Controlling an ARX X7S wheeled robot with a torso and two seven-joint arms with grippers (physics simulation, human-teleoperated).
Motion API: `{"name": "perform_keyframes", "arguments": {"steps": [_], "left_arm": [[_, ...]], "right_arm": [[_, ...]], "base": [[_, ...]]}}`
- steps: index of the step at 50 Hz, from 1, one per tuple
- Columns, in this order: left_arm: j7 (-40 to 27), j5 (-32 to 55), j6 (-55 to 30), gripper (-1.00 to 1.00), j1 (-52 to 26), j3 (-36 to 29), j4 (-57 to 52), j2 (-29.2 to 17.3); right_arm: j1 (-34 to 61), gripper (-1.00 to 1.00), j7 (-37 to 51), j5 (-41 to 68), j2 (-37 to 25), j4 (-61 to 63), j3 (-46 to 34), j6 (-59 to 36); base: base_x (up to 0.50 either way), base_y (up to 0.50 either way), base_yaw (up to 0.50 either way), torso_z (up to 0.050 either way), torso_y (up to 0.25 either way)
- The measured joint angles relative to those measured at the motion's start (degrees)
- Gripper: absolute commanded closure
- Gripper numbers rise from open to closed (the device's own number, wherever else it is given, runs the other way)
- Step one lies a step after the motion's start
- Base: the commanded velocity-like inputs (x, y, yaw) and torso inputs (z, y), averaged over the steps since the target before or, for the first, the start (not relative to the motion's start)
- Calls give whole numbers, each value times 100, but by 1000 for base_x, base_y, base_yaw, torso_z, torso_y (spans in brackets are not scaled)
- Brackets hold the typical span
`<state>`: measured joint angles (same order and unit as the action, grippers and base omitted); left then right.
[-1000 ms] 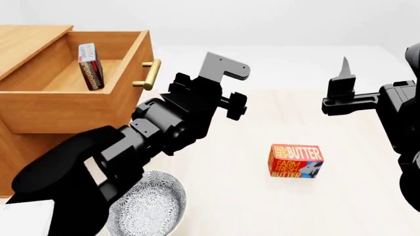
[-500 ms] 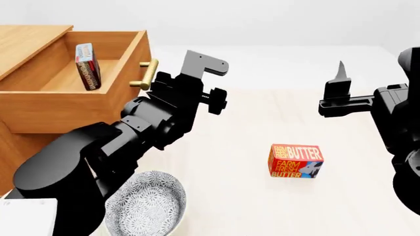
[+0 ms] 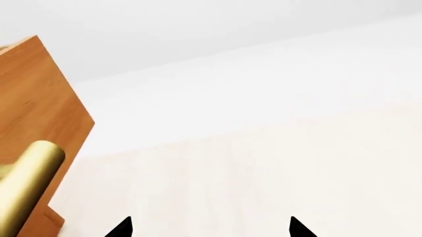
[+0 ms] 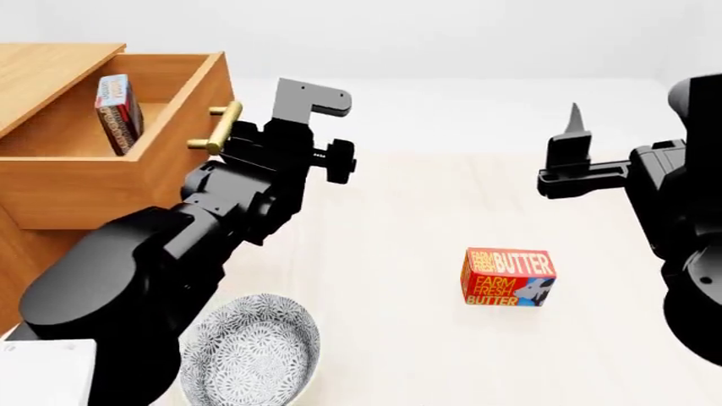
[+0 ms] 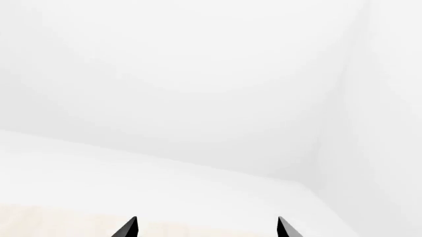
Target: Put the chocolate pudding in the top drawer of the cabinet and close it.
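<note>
The cabinet (image 4: 46,72) stands at the left with its top drawer (image 4: 107,182) pulled partly out. The chocolate pudding (image 4: 117,114) stands on edge inside the drawer, near its front panel. My left gripper (image 4: 307,108) is right beside the brass handle (image 4: 216,128), on its right. In the left wrist view the gripper (image 3: 207,229) is open with nothing between its tips, and the handle (image 3: 29,182) and the drawer front (image 3: 39,108) show to one side. My right gripper (image 4: 573,135) hangs open and empty (image 5: 205,228) over the right of the table.
A red "Farm Fresh Butter" box (image 4: 508,277) lies on the light table, right of centre. A patterned bowl (image 4: 250,351) sits near the front, under my left arm. A white object (image 4: 46,372) shows at the bottom left corner.
The top drawer has slid left, further into the cabinet, carrying the pudding. My left gripper moved left with the handle. The right gripper drifted slightly left; the butter box stayed put.
</note>
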<state>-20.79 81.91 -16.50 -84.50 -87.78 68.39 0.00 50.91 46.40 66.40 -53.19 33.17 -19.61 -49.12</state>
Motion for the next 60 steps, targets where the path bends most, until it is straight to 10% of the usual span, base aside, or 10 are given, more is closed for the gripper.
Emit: {"name": "perform_keyframes", "arguments": {"steps": [33,60], "left_arm": [[117,-1001,-234,-100,-118,1501,581,-504],[341,-4088,-638,-100,269,4561,604,-813]], "right_arm": [[118,-100,-19,-94,224,-46,-194,-46],[131,-100,37,-52,245,26,-205,-53]], "base": [[0,0,0,0,0],[0,0,0,0,0]]}}
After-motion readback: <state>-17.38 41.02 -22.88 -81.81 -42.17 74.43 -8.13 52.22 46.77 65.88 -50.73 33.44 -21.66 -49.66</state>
